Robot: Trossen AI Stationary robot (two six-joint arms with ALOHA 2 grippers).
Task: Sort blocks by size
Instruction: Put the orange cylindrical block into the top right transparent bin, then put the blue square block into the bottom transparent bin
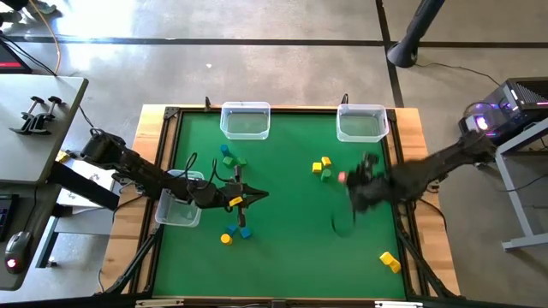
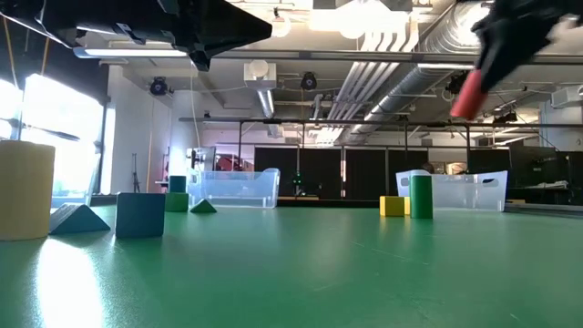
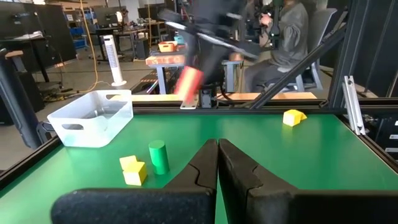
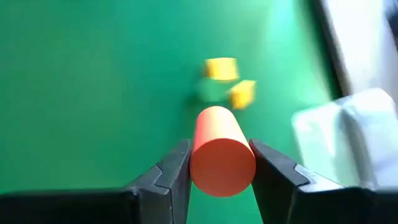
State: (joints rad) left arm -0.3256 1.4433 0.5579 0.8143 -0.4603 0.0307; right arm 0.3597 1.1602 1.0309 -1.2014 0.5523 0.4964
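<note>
My right gripper (image 1: 353,184) hangs over the table's right half, shut on a red-orange cylinder block (image 4: 221,152), well above the green mat in the low view (image 2: 469,91). Below it stand a green cylinder (image 3: 158,155) and two yellow blocks (image 3: 134,169) on their flat undersides. My left gripper (image 3: 217,165) is shut on nothing, held level above the mat left of centre (image 1: 248,197). Under it lie a yellow cylinder (image 1: 226,239) and a blue block (image 1: 245,232). Teal and green blocks (image 1: 229,158) sit farther back. My right gripper pinches the cylinder's curved sides (image 4: 198,146) between its two fingers. The cylinder lies along the fingers, one round end face (image 4: 222,167) toward the wrist camera. The fingers slant downward from the table's right. The cylinder is lifted clear of the mat.
Two clear bins stand at the far edge (image 1: 246,120) (image 1: 361,122), and a third (image 1: 180,207) sits at the left edge under my left arm. A yellow block (image 1: 390,261) lies near the right front corner. A raised frame (image 1: 402,214) borders the mat. A person sits beyond the table (image 3: 286,31).
</note>
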